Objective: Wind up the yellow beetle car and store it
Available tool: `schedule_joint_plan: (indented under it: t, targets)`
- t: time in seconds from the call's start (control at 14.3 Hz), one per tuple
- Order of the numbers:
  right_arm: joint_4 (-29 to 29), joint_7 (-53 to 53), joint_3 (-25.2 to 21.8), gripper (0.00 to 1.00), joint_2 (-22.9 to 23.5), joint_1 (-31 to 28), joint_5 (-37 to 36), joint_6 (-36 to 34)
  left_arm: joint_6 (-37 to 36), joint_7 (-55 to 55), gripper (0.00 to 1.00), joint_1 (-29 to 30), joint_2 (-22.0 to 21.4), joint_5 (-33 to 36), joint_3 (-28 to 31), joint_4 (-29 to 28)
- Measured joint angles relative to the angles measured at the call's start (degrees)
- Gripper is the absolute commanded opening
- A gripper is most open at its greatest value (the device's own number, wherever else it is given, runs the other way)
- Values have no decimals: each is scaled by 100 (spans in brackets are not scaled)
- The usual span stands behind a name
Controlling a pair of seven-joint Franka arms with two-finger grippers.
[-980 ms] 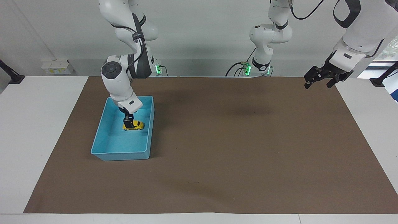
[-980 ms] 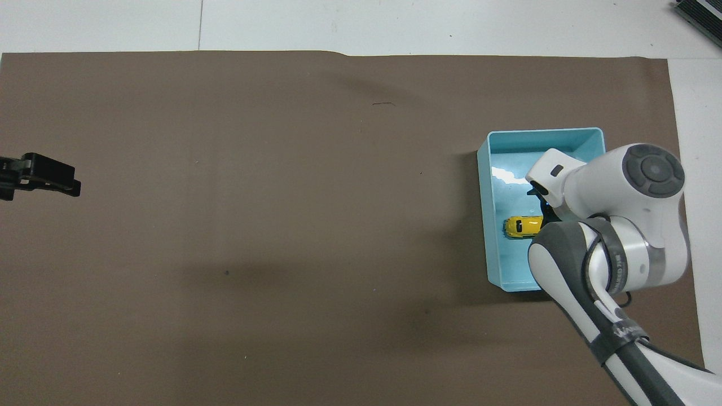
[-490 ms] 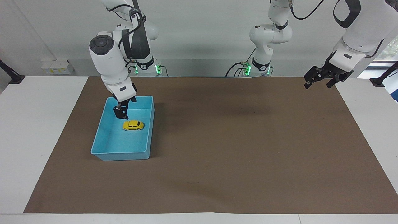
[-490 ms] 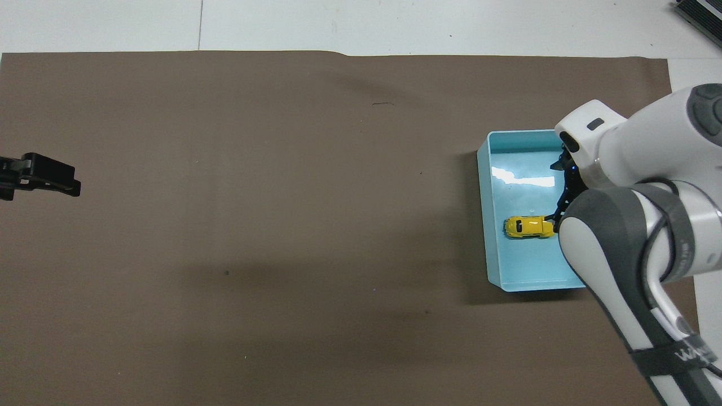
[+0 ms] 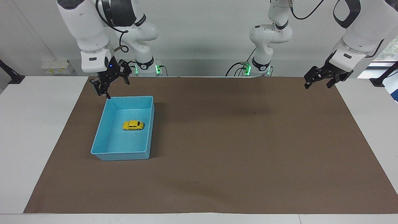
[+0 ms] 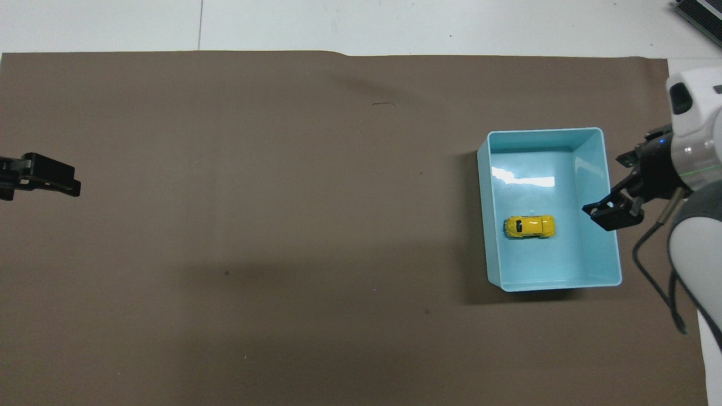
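Lifted clear since a second ago, my right tool (image 5: 109, 84) hangs spread, apparently over the blue bin's (image 5: 149, 130) corner; yellow beetle car (image 5: 133, 125) sits inside, about centre. Left tool (image 5: 320, 78) waits spread at three o'clock over the tabletop (image 5: 233, 149).

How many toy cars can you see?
1. The yellow beetle car sits inside the blue bin, toward the right arm's end of the table. Nothing there could hide another.

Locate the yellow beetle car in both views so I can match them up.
Facing view: the yellow beetle car sits inside the blue bin, left of centre in the picture.
Overhead view: the same car sits in the bin, at the picture's right.
Shared landmark: the blue bin.
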Motion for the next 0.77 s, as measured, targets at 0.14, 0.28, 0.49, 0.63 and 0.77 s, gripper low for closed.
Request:
schedule_joint_plan:
  t: [0.14, 0.28, 0.49, 0.63, 0.77]
  targets:
    - [198, 1153, -33, 100, 2, -99, 148, -58, 0, 0, 100, 0, 0, 0, 0, 0]
    - [363, 2495, -48, 100, 7, -162, 370, -58, 0, 0, 100, 0, 0, 0, 0, 0]
    - [572, 3897, -51, 100, 34, -174, 447, -57, 0, 0, 100, 0, 0, 0, 0, 0]
    - [637, 4139, -51, 100, 53, -174, 447, -55, 0, 0, 100, 0, 0, 0, 0, 0]
    - [645, 4207, -62, 100, 56, -180, 446, -25, 0, 0, 100, 0, 0, 0, 0, 0]
